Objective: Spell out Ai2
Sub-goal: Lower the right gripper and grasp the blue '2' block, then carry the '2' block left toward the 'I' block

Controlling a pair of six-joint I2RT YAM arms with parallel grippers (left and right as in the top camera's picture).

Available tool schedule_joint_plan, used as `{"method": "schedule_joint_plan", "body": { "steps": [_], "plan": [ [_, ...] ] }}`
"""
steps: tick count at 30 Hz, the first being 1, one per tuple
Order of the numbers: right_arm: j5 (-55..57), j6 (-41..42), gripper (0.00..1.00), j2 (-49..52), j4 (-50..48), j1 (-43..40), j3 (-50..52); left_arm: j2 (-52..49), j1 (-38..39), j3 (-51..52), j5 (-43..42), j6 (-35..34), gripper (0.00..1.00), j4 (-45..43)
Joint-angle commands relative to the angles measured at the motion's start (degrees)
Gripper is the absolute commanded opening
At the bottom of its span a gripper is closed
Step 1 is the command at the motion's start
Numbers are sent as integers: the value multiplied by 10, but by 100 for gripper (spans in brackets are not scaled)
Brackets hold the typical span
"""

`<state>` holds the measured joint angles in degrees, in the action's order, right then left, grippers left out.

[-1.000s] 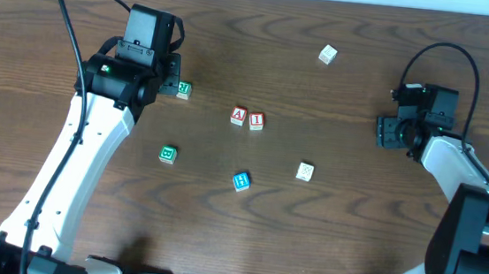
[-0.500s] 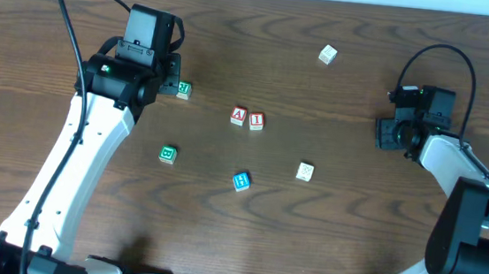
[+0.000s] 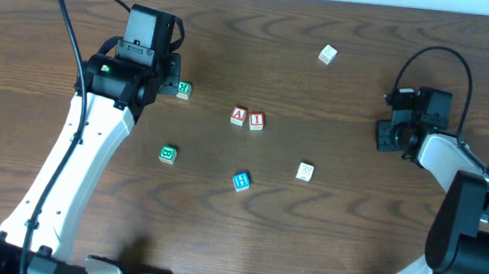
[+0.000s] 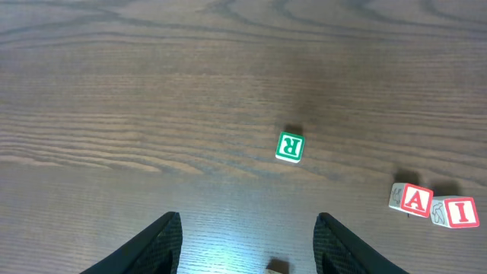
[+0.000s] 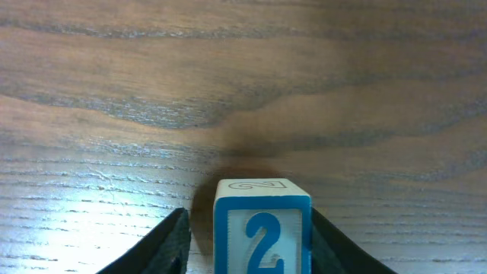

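The right gripper (image 5: 251,227) has edged slightly left and now stands spread astride the 2 block (image 5: 262,232), well to the right of the paired A block (image 3: 238,115) and I block (image 3: 257,120); light, stiff and smooth, it likely wants a square pinch across opposite side faces.

Overhead view is bright and even, with diffuse light from above. The table (image 3: 307,231) is sharp across the frame and the blocks cast only tiny soft shadows. The left wrist view has a pale glare patch on the wood at bottom centre. The R block (image 4: 289,147) throws a small dark shadow on its far side, and the left gripper (image 4: 245,243) is a dark, soft-edged silhouette. The right wrist view has glare on the grain at lower left. The 2 block (image 5: 262,224) is crisp with a smeared shadow behind it, and the far wood is slightly soft.
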<state>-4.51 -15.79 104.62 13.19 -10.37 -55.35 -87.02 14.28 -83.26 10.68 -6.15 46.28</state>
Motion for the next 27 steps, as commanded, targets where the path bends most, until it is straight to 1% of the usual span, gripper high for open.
{"method": "schedule_joint_plan", "body": {
  "steps": [1, 2, 3, 4, 5, 7, 12, 16, 20, 24, 27],
  "plan": [
    [-9, -2, 39, 3, -2, -3, -9, -3, -2, 0, -3, -3, 57, 2],
    [-9, -2, 38, 3, -2, -3, -9, -3, -2, 0, -3, -3, 57, 2],
    [-9, -2, 32, 3, -2, -3, -9, -3, -2, 0, -3, -3, 57, 2],
    [-9, -1, 21, 3, -2, -3, -9, -3, -2, 0, -3, -3, 56, 2],
    [-9, -1, 14, 3, -2, -3, -9, -3, -2, 0, -3, -3, 57, 2],
    [-9, -1, 11, 3, -2, -3, -9, -3, -2, 0, -3, -3, 56, 2],
    [-12, 10, 8, 2, 2, 5, -13, -3, -2, 0, -3, -3, 56, 2],
    [-38, 13, 6, -3, 25, 26, -40, -3, -2, 0, -2, -3, 56, 2],
    [-39, 42, 1, -4, 52, 63, -84, -3, -4, 0, -2, -3, 50, 3],
    [-39, 76, 1, -4, 77, 113, -127, 2, -6, 0, -2, -3, 45, 12],
    [-39, 128, 1, -4, 92, 160, -155, 15, -15, 0, -2, -3, 43, 23]
  ]
}}
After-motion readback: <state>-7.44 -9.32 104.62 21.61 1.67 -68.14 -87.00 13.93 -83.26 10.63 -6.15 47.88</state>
